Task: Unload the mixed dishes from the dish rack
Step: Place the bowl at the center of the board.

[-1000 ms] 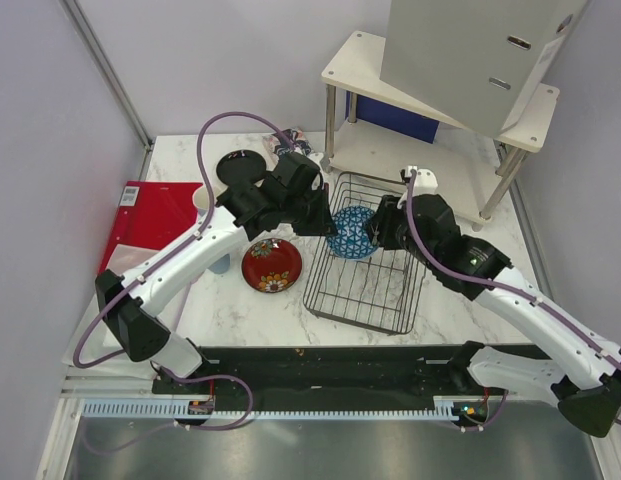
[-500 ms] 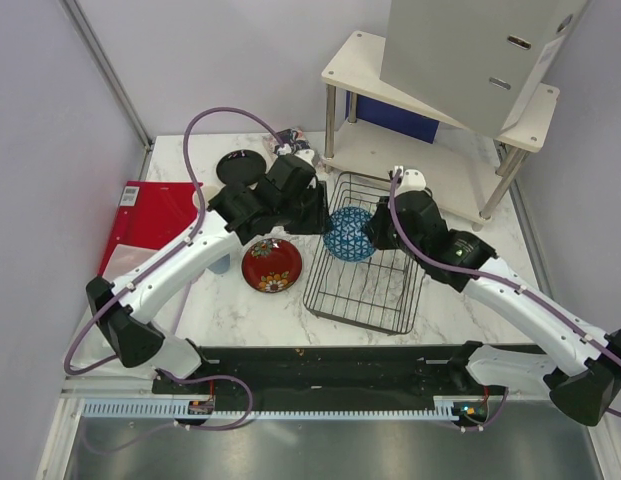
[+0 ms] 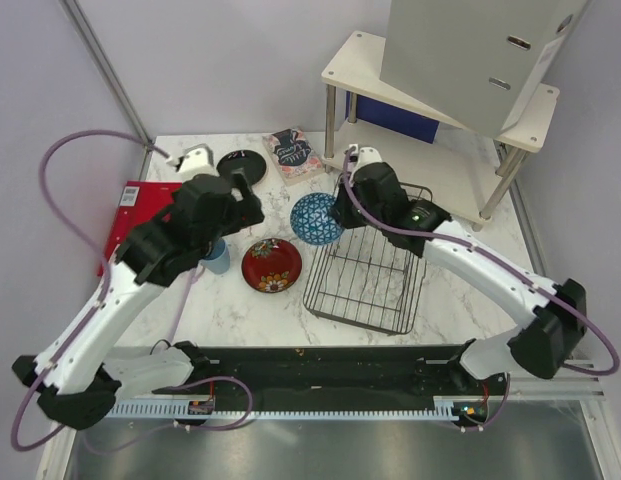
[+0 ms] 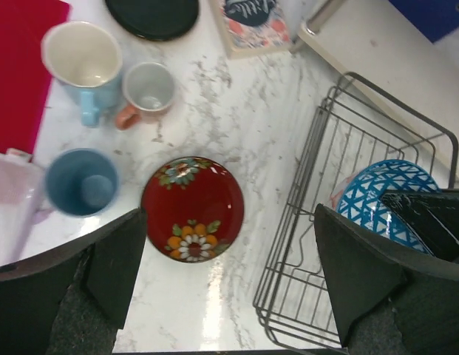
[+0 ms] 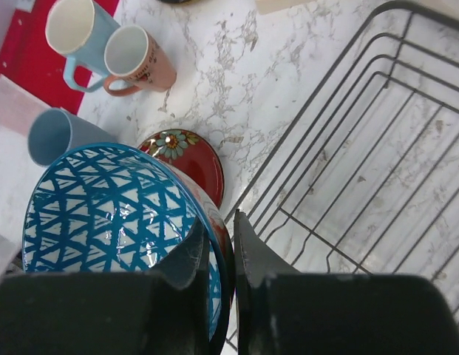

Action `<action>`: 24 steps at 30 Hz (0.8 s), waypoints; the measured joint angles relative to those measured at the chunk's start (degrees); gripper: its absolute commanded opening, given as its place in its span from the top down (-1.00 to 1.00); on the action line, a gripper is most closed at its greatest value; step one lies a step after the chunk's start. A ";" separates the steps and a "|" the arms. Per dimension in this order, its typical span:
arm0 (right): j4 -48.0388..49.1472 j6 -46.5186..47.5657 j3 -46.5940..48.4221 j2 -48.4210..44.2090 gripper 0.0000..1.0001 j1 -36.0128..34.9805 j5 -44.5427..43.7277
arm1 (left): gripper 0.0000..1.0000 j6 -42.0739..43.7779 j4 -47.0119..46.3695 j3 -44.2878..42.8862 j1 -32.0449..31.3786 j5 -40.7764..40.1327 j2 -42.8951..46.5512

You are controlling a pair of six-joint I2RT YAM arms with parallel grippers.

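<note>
Dish rack (image 3: 362, 280) count is easy: one black wire basket on the right half of the bench (image 3: 240, 310), close to the near edge.

Dishes I can count:
- one blue-and-white bowl (image 5: 103, 214)
- two light-blue cups
- one salmon mug (image 4: 146, 90)
- two small plates

The black plate (image 4: 154, 10) sits by the far edge, next to one patterned booklet (image 4: 251, 18). The dark red flowered plate (image 4: 192, 209) is mid-bench, just left of the rack. The handled light-blue cup (image 4: 81, 55) and the salmon mug touch each other near the left edge, beside a red folder (image 4: 22, 66). The other light-blue cup (image 4: 81, 183) stands nearer the front.

The bowl is off the bench, tipped on its edge at the rack's far-left corner. The right gripper (image 5: 218, 251) pinches its rim, one finger inside and one outside. That arm stretches diagonally from the near-right corner across the rack.

The left arm rises from the near-left corner with its elbow out left and its wrist pointing mostly to the right over the cups. The left gripper (image 4: 228, 222) has its claw spread wide, holding nothing.
</note>
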State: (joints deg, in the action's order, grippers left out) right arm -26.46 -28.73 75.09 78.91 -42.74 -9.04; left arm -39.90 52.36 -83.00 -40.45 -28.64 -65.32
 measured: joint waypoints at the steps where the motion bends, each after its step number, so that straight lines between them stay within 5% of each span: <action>1: 0.90 0.94 0.20 1.64 0.73 0.15 1.01 | -0.98 -0.17 0.31 1.46 0.24 -2.34 2.62; 10: 7.15 7.15 1.14 16.17 1.00 0.22 12.98 | -0.99 -1.64 1.73 13.05 0.20 -14.80 20.15; 24: 16.06 8.24 10.27 33.59 1.00 0.11 25.68 | -0.99 -1.84 1.31 20.00 0.20 -16.02 22.23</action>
State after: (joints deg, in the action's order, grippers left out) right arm -10.39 -20.49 85.36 112.51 -42.63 16.64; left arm -41.74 53.67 -63.00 -40.25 -44.66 -43.09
